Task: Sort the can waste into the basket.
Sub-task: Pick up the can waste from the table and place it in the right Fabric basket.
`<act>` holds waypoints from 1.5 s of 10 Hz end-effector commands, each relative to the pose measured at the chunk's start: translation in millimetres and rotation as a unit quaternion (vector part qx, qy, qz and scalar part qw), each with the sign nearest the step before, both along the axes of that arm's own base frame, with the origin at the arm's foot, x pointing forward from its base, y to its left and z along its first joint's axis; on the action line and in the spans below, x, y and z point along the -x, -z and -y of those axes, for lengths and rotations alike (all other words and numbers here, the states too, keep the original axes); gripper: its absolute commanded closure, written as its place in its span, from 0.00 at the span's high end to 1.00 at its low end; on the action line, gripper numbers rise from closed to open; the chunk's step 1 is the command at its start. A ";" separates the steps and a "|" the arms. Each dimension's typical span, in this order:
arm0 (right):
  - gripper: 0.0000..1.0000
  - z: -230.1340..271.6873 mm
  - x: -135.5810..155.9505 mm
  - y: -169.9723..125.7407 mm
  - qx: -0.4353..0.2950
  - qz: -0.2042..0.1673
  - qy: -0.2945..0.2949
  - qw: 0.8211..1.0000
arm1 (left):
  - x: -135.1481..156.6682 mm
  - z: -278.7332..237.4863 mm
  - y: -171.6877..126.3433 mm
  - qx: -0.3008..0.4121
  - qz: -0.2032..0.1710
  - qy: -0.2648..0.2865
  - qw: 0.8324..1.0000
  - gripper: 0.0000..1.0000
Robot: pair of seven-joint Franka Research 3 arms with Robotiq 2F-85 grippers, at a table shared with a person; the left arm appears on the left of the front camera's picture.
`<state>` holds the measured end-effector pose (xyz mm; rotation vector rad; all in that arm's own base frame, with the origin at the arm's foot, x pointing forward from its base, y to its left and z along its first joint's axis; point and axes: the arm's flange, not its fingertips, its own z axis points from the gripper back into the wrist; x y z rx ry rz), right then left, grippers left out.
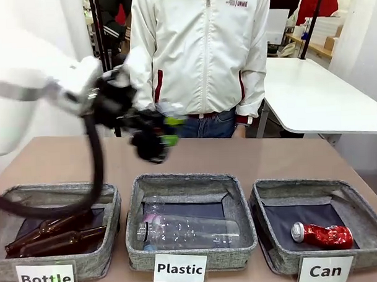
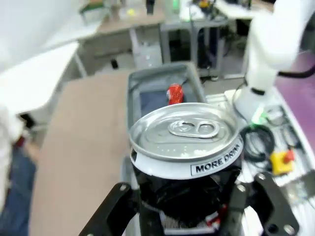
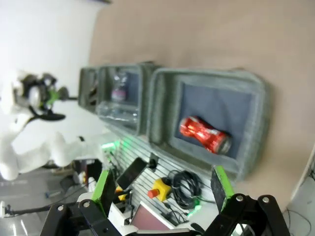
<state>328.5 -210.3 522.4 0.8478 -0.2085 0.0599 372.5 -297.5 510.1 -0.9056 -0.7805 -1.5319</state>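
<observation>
Carrying the black can (image 2: 184, 162) upright in my left gripper (image 1: 156, 139), I have it clear of the table (image 1: 65, 161), above the stretch in front of the person (image 1: 201, 54) standing at the far side, so that it can travel over the basket walls instead of into them. My left wrist camera looks down on the can's silver top and pull tab, with the dark body clamped between the fingers low on its sides; that low hold leaves the top free and should keep the can from tipping when it is let go. Beyond the can's rim lies the Can basket (image 1: 364, 218), rightmost of the three grey ones, and the red can (image 1: 322, 235) is on its side on the dark lining, so I judge half the job done. The Plastic basket (image 1: 138, 204) in the middle holds a clear bottle (image 1: 191, 230) and the Bottle basket (image 1: 113, 208) on the left holds brown bottles (image 1: 55, 238); the labels face my side, which is how I tell them apart. My right gripper (image 3: 165, 189) hangs off to the right of the Can basket with its green-padded fingers spread wide and nothing between them. What remains, by my reckoning, is to swing the left arm to the right across the middle basket and release over the red can's neighbour space.
</observation>
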 end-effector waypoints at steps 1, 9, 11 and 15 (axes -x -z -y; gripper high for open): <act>1.00 25.4 35.3 7.1 0.021 -0.016 0.080 0.996 | -32.6 84.7 -6.5 0.004 0.038 0.016 0.999 0.00; 1.00 63.2 70.1 12.0 0.015 0.000 0.105 0.994 | 0.0 286.3 70.6 -0.072 0.098 0.047 0.991 0.00; 1.00 63.2 70.1 12.0 0.015 0.000 0.105 0.994 | -0.3 285.5 74.7 -0.069 0.088 0.066 0.992 0.60; 1.00 63.2 70.1 12.0 0.015 0.000 0.105 0.994 | 5.7 275.2 70.1 -0.062 0.088 0.079 0.991 1.00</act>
